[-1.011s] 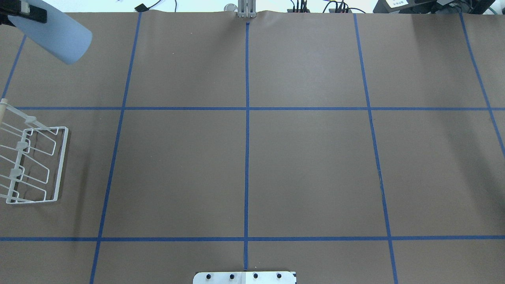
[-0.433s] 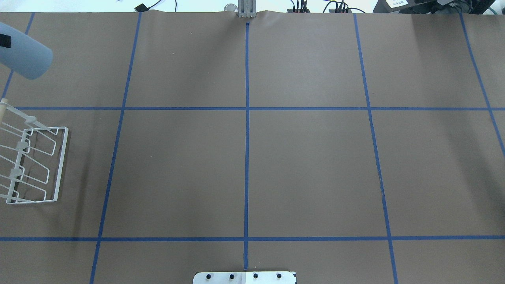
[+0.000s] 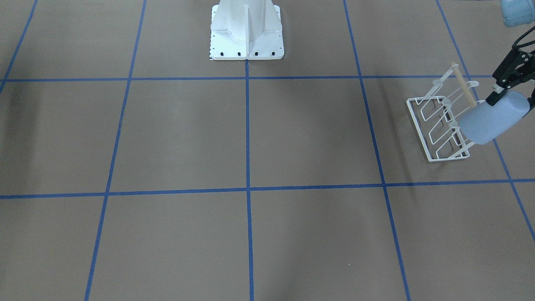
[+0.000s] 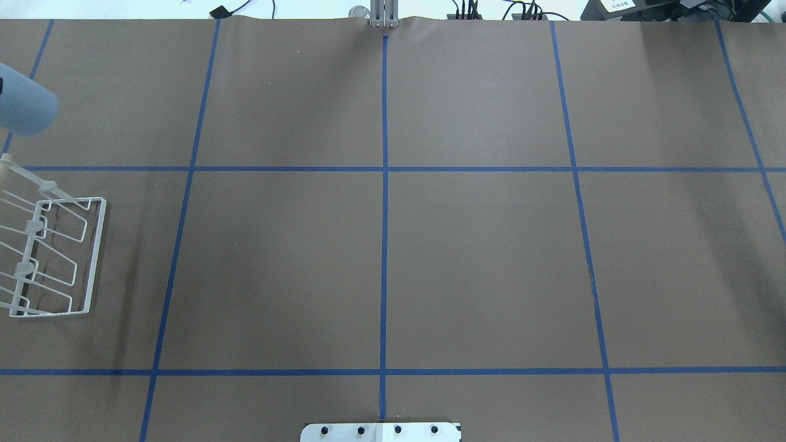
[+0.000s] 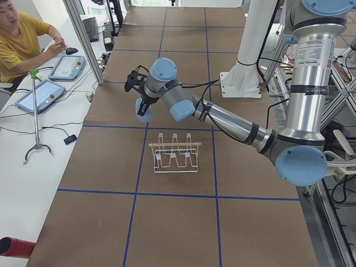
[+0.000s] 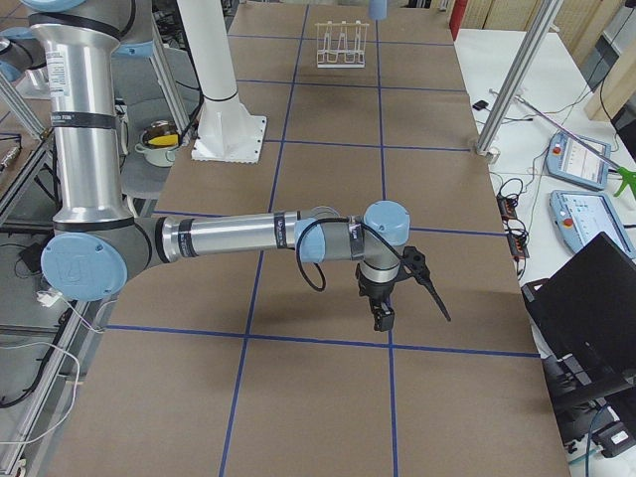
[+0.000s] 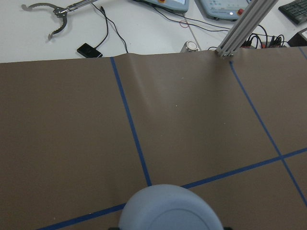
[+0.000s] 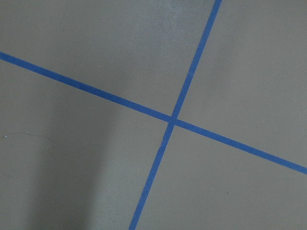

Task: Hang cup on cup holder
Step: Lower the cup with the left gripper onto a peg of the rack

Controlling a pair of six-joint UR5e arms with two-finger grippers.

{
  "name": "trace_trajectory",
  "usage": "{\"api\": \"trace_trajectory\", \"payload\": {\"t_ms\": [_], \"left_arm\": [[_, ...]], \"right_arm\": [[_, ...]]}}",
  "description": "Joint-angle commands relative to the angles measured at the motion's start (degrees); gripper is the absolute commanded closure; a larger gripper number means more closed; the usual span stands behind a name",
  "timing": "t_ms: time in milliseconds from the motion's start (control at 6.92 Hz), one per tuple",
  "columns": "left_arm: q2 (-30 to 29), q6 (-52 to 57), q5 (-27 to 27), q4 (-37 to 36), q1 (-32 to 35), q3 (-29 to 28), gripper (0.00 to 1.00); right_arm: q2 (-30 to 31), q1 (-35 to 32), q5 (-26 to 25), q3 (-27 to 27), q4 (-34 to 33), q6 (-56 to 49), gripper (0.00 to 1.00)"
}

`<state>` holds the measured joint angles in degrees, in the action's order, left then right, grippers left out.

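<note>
The light-blue cup is held tilted in the air by my left gripper, which is shut on its base end. The cup hangs over the far side of the white wire cup holder, apart from its prongs and wooden rod. In the overhead view only the cup's rim end shows at the left edge, beyond the cup holder. The left wrist view shows the cup's base. My right gripper hovers low over the table far from both; I cannot tell if it is open or shut.
The robot's white pedestal stands at the table's middle edge. Blue tape lines grid the brown table cover. An aluminium post and cables sit at the far edge. An operator sits beside the table with tablets.
The left gripper has carried the cup leftward and nearer to the cup holder; the gripper has left the overhead view. The cup holder has not moved.
</note>
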<state>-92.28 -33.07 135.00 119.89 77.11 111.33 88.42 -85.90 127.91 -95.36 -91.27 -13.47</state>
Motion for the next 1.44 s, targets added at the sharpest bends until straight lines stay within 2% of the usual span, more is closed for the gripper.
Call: {"api": "trace_trajectory", "payload": {"t_ms": [0, 289, 578, 867, 1300], "left_arm": [[1.1, 1.2, -3.8, -2.0, -4.5, 0.1, 0.81], [1.7, 4.5, -6.5, -4.1, -6.7, 0.6, 0.80], [3.7, 6.6, -6.5, -9.7, -6.8, 5.2, 0.81], [5.8, 7.0, -6.5, -9.9, -7.2, 5.7, 0.80], [5.7, 6.9, -6.5, -9.9, -7.5, 5.0, 0.80]], "right_arm": [[0.1, 0.0, 0.1, 0.0, 0.0, 0.0, 0.00], [0.2, 0.0, 0.1, 0.0, 0.1, 0.1, 0.00], [0.3, 0.0, 0.1, 0.0, 0.1, 0.4, 0.00], [0.3, 0.0, 0.1, 0.1, 0.1, 0.3, 0.00], [0.2, 0.0, 0.1, 0.4, 0.2, 0.4, 0.00]]}}
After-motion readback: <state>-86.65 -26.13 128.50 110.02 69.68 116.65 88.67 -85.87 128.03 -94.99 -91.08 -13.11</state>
